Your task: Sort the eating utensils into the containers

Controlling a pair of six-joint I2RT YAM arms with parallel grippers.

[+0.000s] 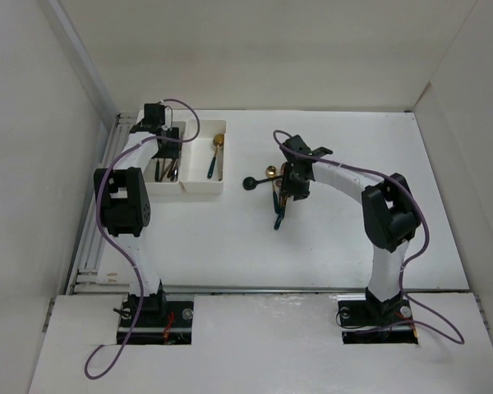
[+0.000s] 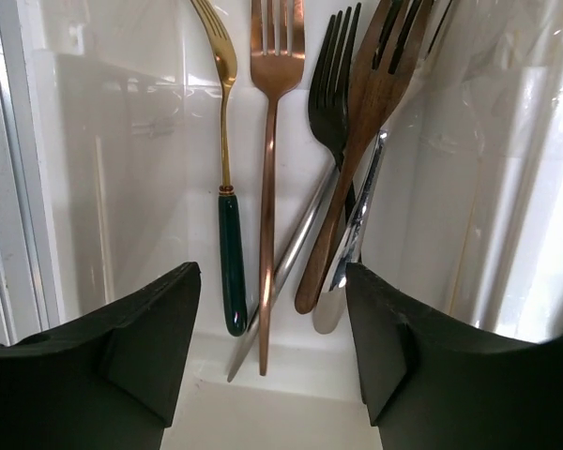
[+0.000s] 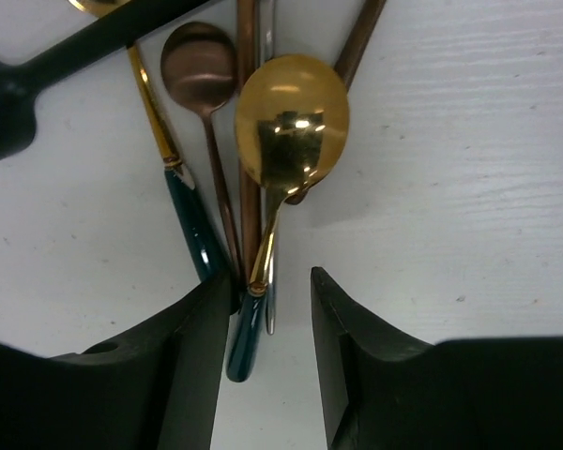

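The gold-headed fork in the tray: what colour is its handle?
Dark teal; the handle shows best in the left wrist view.

Forks (image 2: 267, 187) in left tray (image 1: 166, 190)

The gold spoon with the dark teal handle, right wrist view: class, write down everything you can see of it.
The gold spoon has a shiny, mirror-like oval bowl, metal by its look, a slim gold neck and a dark teal handle. It lies with its bowl over copper-coloured handles on the white table, a copper spoon beside it. Its handle runs between the right gripper's open fingers, hard by one; whether it touches cannot be told.
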